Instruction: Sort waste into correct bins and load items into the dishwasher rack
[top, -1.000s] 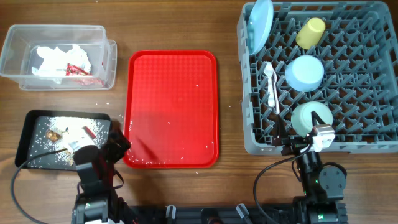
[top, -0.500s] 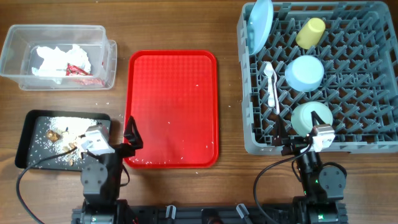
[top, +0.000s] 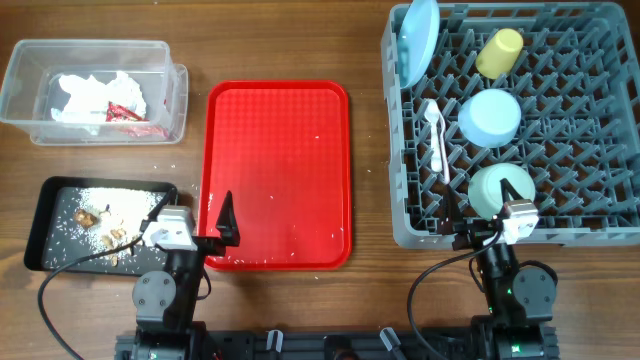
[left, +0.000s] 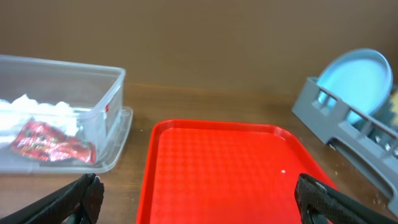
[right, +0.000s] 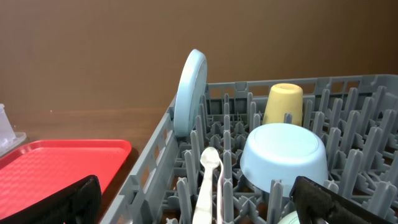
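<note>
My left gripper (left: 198, 198) and right gripper (right: 196, 200) both stood with jaws wide apart, holding nothing. Only the overhead view showed the black tray (top: 35, 228) of crumbs (top: 95, 197), left of the red tray (top: 278, 170). My left wrist view showed the red wrapper (left: 53, 144) in the clear tub (left: 115, 81), its print too blurred to read. Right of the red tray, the rack (top: 600, 235) held the plate (top: 418, 35), cup (top: 500, 52), blue bowl (top: 490, 117), green bowl (top: 495, 190) and spoon (top: 437, 130)

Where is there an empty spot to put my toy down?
The red tray is almost bare, just crumbs, between the clear tub and the dishwasher rack. The table behind it is free too. Crowded: the rack's left side with dishes, the tub with napkins, the black tray with scraps.
</note>
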